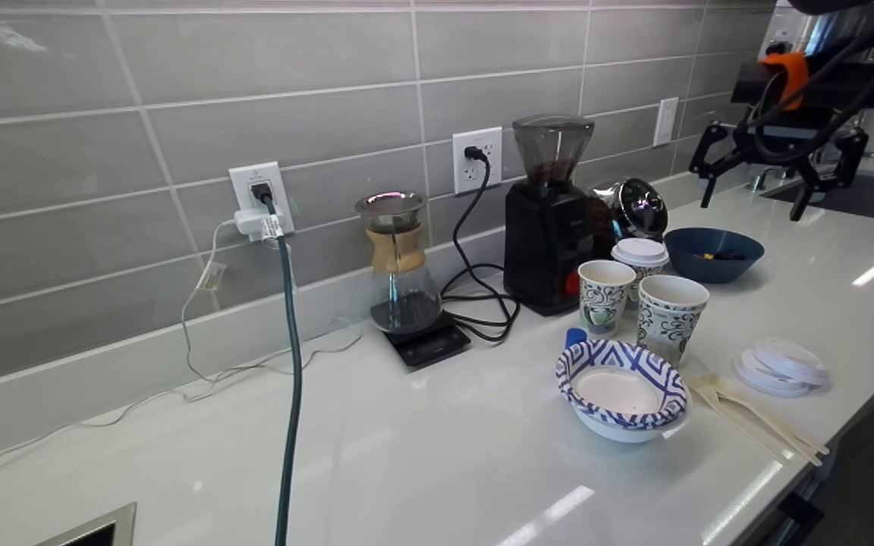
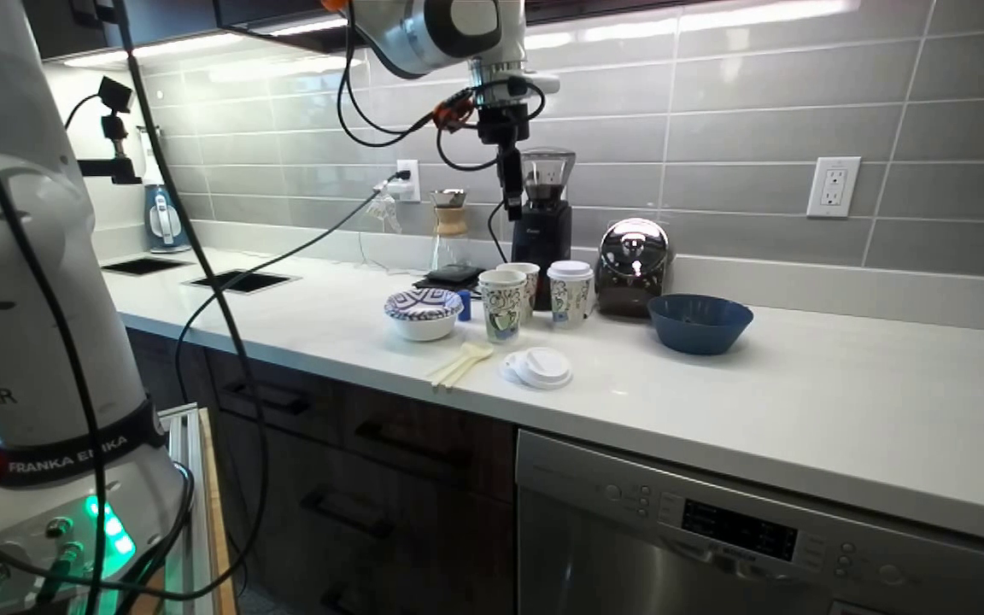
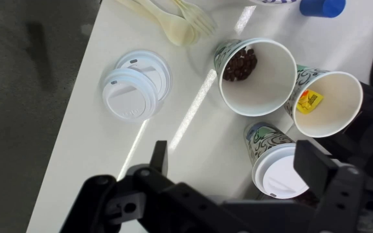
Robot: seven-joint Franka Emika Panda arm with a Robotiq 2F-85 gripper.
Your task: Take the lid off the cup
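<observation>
Hanging with gripper spread wide, holding nothing. Must probably go down and toward the wall-side finger, to come over the lid, seated on the upright cup, below, not centred between the fingers.

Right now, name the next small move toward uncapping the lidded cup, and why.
Probably shift the open claw sideways to centre over the lidded cup before descending: it hangs higher, and the wrist view shows the lid near one finger, not midway.
</observation>
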